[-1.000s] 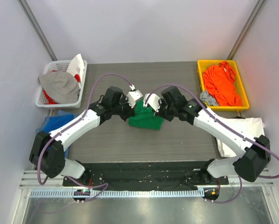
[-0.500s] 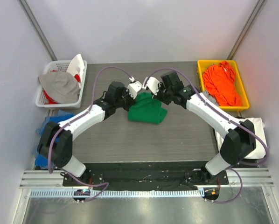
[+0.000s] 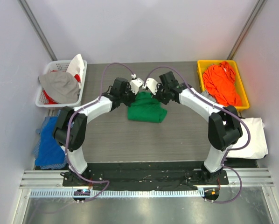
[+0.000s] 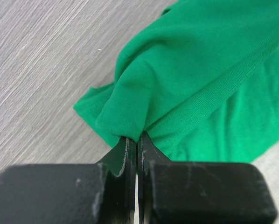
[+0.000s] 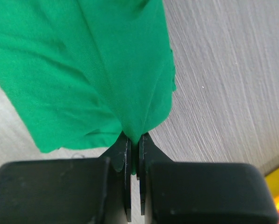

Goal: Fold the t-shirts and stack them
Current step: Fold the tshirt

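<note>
Fabric of the green t-shirt (image 3: pixel 148 110) is plain bright knit, folded into a compact bundle at the middle of the surface (image 3: pixel 177 135), with its far edge pinched up at two close spots. Left pincer (image 4: pixel 136 140) is clamped tight on one fold, and right pincer (image 5: pixel 134 139) is clamped on another, jaws nearly touching. Yellow bin (image 3: pixel 200 78) at far right holds the crumpled orange t-shirt (image 3: pixel 222 85). White basket (image 3: pixel 58 104) at far left holds a grey cloth (image 3: pixel 59 86) plus white and red fabric. White t-shirt (image 3: pixel 254 140) lies at the right edge, blue cloth (image 3: pixel 47 142) at the left.
</note>
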You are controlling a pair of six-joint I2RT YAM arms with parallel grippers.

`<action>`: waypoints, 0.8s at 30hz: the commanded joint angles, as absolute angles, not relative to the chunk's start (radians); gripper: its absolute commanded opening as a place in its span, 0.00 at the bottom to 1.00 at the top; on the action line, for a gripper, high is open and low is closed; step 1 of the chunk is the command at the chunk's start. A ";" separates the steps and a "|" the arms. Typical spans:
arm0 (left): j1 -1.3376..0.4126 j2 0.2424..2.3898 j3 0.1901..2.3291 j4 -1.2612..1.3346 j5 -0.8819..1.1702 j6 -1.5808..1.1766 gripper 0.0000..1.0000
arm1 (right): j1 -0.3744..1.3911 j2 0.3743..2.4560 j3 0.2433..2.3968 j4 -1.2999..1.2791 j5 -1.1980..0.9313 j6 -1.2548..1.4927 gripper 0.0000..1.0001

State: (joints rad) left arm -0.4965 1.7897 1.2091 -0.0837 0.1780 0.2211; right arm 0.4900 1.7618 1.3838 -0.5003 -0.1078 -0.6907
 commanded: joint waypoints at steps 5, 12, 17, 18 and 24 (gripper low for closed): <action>-0.472 1.907 1.338 -0.063 0.129 0.273 0.00 | 0.454 1.874 1.451 -0.442 -0.075 -0.738 0.01; -0.469 1.971 1.402 -0.063 0.132 0.258 0.00 | 0.445 1.924 1.526 -0.433 -0.043 -0.749 0.03; -0.469 1.976 1.407 -0.064 0.123 0.250 0.00 | 0.442 1.945 1.571 -0.434 -0.017 -0.749 0.10; -0.469 1.976 1.408 -0.063 0.123 0.252 0.00 | 0.442 1.951 1.583 -0.434 -0.014 -0.749 0.11; -0.465 1.962 1.427 -0.063 0.098 0.238 0.20 | 0.443 1.974 1.632 -0.437 0.046 -0.756 0.28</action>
State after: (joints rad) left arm -0.4706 1.9678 1.3960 -0.0566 0.1402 0.2142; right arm 0.4515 1.9720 1.5539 -0.4793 -0.0269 -0.7464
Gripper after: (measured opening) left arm 0.157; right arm 0.244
